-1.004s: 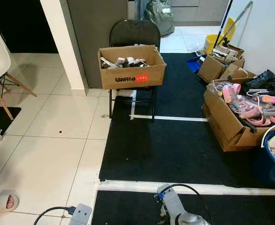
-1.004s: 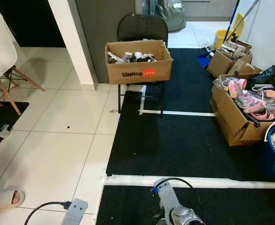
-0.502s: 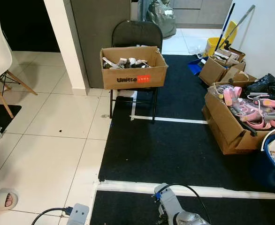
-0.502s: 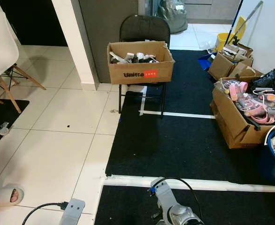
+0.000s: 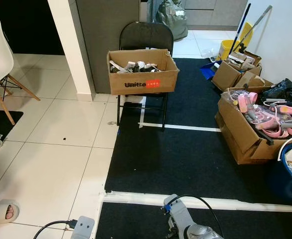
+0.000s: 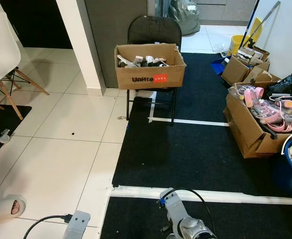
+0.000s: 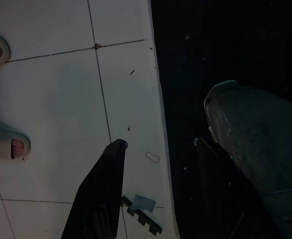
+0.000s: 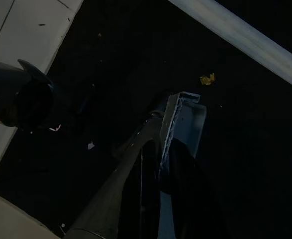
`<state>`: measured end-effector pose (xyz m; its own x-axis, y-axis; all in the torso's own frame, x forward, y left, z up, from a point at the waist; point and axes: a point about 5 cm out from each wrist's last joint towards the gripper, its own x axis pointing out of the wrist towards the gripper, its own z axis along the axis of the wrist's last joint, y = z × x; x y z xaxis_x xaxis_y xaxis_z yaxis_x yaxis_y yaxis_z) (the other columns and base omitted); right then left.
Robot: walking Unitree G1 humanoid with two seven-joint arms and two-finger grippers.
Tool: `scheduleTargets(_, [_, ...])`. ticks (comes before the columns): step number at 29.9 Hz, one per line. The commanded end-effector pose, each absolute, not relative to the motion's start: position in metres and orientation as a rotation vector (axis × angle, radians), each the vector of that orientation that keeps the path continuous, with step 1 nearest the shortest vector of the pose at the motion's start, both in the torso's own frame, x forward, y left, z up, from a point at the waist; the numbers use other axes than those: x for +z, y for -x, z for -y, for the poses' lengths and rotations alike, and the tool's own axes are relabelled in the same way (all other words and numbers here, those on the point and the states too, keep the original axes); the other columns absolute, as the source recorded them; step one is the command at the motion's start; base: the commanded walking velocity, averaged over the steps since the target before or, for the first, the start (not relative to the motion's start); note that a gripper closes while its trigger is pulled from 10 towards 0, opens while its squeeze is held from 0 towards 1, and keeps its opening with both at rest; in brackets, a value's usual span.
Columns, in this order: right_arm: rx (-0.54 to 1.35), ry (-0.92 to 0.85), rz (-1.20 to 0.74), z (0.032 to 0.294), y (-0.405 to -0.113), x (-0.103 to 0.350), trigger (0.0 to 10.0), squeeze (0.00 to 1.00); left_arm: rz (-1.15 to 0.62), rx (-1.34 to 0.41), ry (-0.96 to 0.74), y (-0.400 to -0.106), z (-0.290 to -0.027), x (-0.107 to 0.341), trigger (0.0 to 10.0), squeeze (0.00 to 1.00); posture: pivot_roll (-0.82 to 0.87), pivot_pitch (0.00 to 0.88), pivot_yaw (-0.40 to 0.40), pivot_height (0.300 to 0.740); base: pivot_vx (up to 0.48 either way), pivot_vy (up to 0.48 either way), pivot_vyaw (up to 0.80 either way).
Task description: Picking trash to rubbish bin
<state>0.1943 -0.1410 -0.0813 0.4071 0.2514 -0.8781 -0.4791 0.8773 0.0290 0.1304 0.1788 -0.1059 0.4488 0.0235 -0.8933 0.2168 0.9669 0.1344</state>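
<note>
**Desk:** Over at the right edge of the head view, is that where the rubbish goes?

**Operator:** Yes. That's the blue rubbish bin point(image 5: 284, 174), with a white liner and some paper already in it. It stands on the black mat point(image 5: 186, 154), just beside the cardboard box of pink items point(image 5: 243, 137).

**Desk:** What are you carrying?

**Operator:** My right gripper point(image 8: 161, 134) hangs low over the mat. Its two fingers are pressed together on a pale ridged plastic strip point(image 8: 187, 117). That wrist view is dark, so I'd call the strip pinched, but I can't vouch for how firmly. My left gripper point(image 7: 158, 144) has its fingers spread wide with nothing between them. It is over the seam where the white tile point(image 7: 51, 99) meets the mat. A person's slippered foot point(image 7: 16, 147) is on the tile near it.

**Desk:** How far along are we?

**Operator:** By my reading, one piece is picked up but not yet binned. The bin is well apart from my arm, ahead and to my right, so the walk over and the drop remain. A yellow scrap point(image 8: 207, 78) on the mat and a small loop point(image 7: 152, 157) on the tile look like more to collect.
</note>
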Motion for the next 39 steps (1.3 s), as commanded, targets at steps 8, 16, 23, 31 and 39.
scheduleTargets(8, [0.472,0.255,-1.073,0.1418,-0.1906,-0.0833,10.0,0.00,-1.144,-0.143,-0.232,-0.1194,-0.1730,-0.1101,10.0,0.00,0.01,0.007,-0.001,0.740,0.000,0.000,0.00])
scheduleTargets(16, [0.474,0.265,-1.073,0.1426,-0.1897,-0.0838,10.0,0.00,-1.143,-0.157,-0.243,-0.1203,-0.1725,-0.1099,10.0,0.00,0.01,0.004,0.003,0.740,0.000,0.000,0.00])
scheduleTargets(23, [0.468,0.257,-1.076,0.1429,-0.1886,-0.0843,10.0,0.00,-1.144,-0.160,-0.242,-0.1200,-0.1718,-0.1101,10.0,0.00,0.00,0.012,0.007,0.740,0.000,0.000,0.00])
scheduleTargets(31, [0.466,0.250,-1.082,0.1433,-0.1871,-0.0850,10.0,0.00,-1.146,-0.154,-0.236,-0.1189,-0.1714,-0.1104,10.0,0.00,0.00,0.019,0.009,0.740,0.000,0.000,0.00])
scheduleTargets(39, [0.469,0.231,-1.081,0.1418,-0.1877,-0.0846,10.0,0.00,-1.145,-0.152,-0.235,-0.1189,-0.1714,-0.1104,10.0,0.00,0.01,0.021,0.013,0.740,0.000,0.000,0.00])
